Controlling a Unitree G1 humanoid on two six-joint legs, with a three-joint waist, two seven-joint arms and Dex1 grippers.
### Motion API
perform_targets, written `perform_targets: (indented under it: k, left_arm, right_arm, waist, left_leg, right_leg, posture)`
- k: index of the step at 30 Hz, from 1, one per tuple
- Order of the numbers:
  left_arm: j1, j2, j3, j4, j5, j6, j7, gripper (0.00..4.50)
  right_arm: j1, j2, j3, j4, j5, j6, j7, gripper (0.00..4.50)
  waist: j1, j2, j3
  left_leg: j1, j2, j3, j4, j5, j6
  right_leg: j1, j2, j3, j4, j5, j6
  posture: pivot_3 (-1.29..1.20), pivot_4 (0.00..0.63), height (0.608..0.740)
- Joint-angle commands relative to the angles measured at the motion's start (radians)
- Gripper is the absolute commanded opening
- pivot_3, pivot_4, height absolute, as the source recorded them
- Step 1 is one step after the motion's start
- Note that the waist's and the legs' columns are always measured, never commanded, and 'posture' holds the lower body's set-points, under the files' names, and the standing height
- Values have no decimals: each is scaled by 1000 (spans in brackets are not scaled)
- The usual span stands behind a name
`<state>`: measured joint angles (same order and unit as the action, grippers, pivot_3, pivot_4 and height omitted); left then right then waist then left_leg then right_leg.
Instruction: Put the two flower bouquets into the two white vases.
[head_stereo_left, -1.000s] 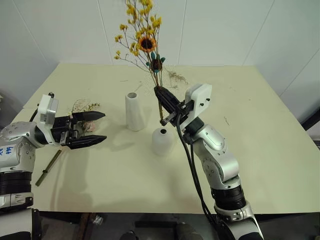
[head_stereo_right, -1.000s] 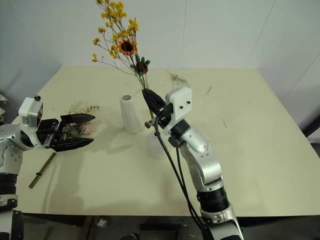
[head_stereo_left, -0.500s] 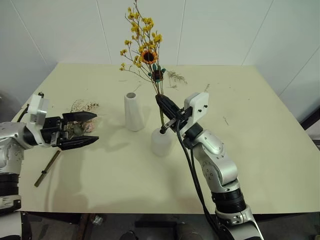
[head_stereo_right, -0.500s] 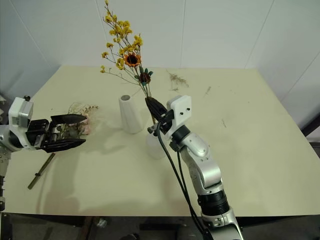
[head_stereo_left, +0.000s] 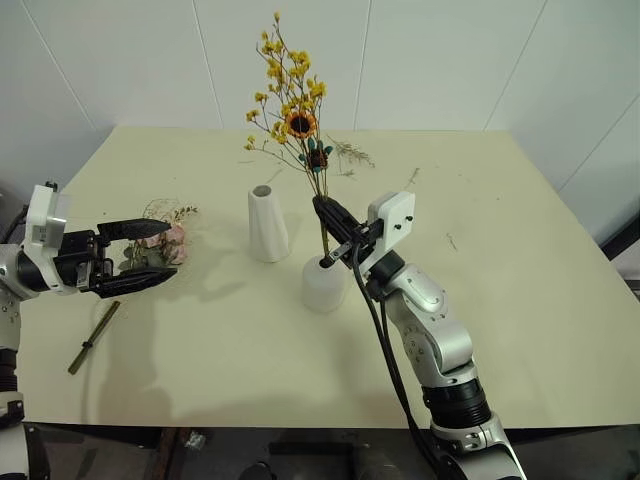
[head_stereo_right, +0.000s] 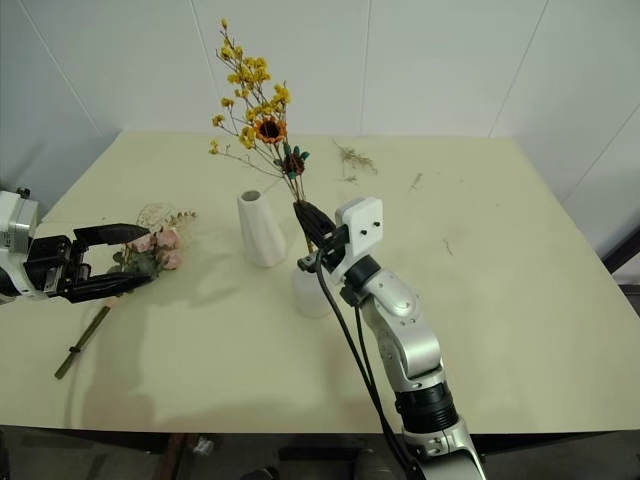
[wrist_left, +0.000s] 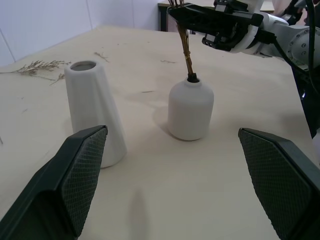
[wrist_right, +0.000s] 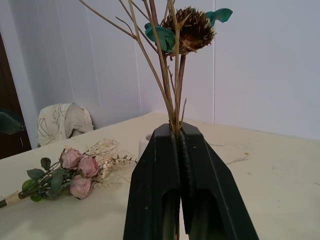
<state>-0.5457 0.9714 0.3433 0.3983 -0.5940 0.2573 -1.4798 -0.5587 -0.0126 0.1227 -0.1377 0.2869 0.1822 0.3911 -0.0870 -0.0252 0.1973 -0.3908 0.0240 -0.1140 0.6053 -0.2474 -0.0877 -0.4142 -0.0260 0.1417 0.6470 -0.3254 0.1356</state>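
At the far left of the table (head_stereo_left: 520, 300), the left gripper (head_stereo_left: 140, 255) is held level with its 2 fingers spread wide and nothing between them. Just past its fingertips, the pink rose bouquet (head_stereo_left: 160, 245) lies flat on the tabletop, and its bound stems point toward the table's front edge. Further right, the tall vase (head_stereo_left: 267, 224) stands upright and empty. Just beside it, the short round vase (head_stereo_left: 322, 283) holds the stem ends of the yellow bouquet (head_stereo_left: 292, 118) in its small top hole (the blooms rise well above it). The stems are clamped by the right gripper (head_stereo_left: 328, 217), its fingers pressed tight just above the vase.
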Motion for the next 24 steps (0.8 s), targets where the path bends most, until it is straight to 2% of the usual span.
perform_targets:
  k: [1,24]
  left_arm:
    - [-23,26,24,-10,-2,-12,-2,4500]
    - [-57,-2,4,3,8,-17,4,4500]
  right_arm:
    - [11,7,2,0,-6,-41,8,38]
    - [50,26,29,117,-31,-206,44,38]
  waist:
    - [0,0,0]
    - [0,0,0]
  left_leg:
    - [0,0,0,0,0,0]
    - [1,0,0,0,0,0]
  right_leg:
    - [0,0,0,0,0,0]
    - [1,1,0,1,0,0]
  posture:
    - [0,150,740]
    - [0,150,740]
